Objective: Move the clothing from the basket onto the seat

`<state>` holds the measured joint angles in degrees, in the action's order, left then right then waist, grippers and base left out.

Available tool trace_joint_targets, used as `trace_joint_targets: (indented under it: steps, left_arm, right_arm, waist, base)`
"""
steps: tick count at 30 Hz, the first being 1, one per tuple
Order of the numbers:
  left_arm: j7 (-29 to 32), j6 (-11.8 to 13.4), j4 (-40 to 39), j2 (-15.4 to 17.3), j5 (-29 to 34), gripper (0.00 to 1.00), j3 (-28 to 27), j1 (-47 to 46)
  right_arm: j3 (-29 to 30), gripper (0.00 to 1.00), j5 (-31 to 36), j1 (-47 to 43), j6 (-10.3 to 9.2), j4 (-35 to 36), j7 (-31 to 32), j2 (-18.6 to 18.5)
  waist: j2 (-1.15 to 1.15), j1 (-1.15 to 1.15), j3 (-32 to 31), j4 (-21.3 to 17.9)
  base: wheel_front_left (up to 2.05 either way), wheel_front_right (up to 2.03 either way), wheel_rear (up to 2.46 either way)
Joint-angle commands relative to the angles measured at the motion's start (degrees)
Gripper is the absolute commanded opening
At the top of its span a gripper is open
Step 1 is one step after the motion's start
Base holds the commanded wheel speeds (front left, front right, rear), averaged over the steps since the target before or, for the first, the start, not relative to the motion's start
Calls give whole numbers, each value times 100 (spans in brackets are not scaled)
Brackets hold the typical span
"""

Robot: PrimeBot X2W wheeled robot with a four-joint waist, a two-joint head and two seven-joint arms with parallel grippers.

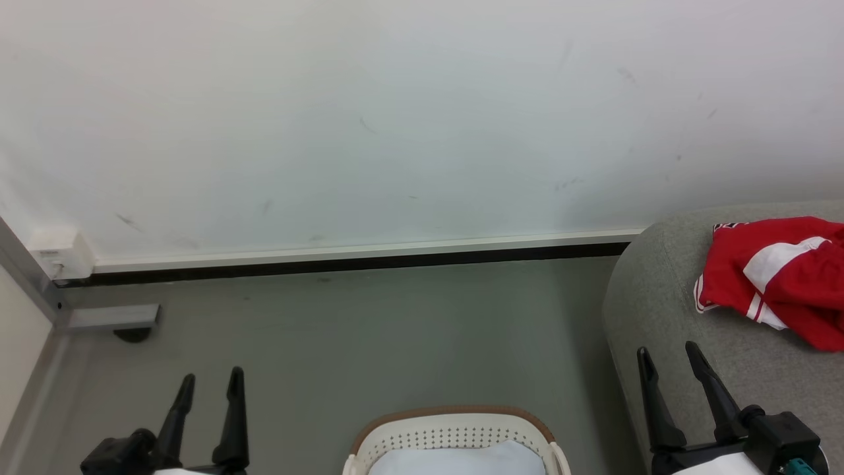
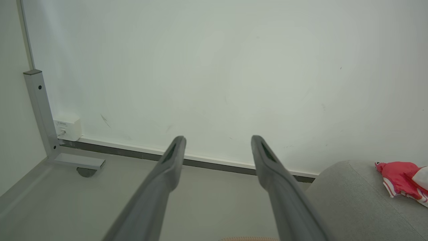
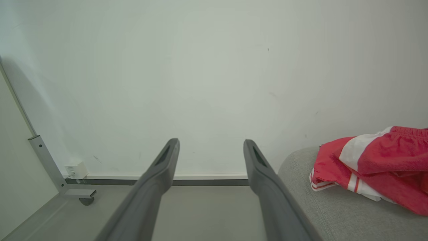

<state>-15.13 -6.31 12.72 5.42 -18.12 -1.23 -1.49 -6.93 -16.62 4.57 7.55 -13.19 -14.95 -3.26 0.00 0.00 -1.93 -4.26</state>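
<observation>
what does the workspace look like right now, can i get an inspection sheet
surface: smooth grey floor, large grey fabric seat at right
job's things: soft red clothing with white panels lies crumpled on the seat; cream-white perforated plastic basket with brown rim stands on the floor
clutter: plain white cloth inside the basket
grippers: left gripper and right gripper open, both empty
cables: nothing seen
surroundings: scuffed white wall, grey metal frame leg, small white box at wall's foot

Red/white clothing point(image 1: 778, 280) lies crumpled on grey seat point(image 1: 659, 316), far R. Cream basket point(image 1: 455, 422) sits bottom centre on floor, w/ white cloth point(image 1: 461, 460) inside. L gripper point(image 1: 212, 375) low L, R gripper point(image 1: 666, 348) low R against seat edge; both w/ fingers apart.
</observation>
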Motion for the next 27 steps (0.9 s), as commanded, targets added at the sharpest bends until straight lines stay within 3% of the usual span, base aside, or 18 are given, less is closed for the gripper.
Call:
trace_joint_targets:
  steps: [1,24,25,27]
  left_arm:
    - [-2,-45,37,-35,95,100,-47,-3]
    - [-1,-126,163,-176,221,100,-82,-90]
    - [-1,-127,169,-166,177,0,-54,-93]
    - [11,-106,224,-198,208,0,-36,-37]
  right_arm:
    - [-7,100,66,57,-13,-20,-14,23]
    - [-82,100,-28,106,-13,-65,-16,46]
    - [-82,0,-30,105,-13,-65,-16,46]
    - [-99,0,-27,-10,0,-91,2,44]
  waist:
    - [0,0,-4,1]
    - [0,0,-20,5]
    - [0,0,-25,5]
    - [0,0,-24,5]
  base:
    - [0,0,0]
    - [0,0,0]
    - [0,0,0]
    - [0,0,0]
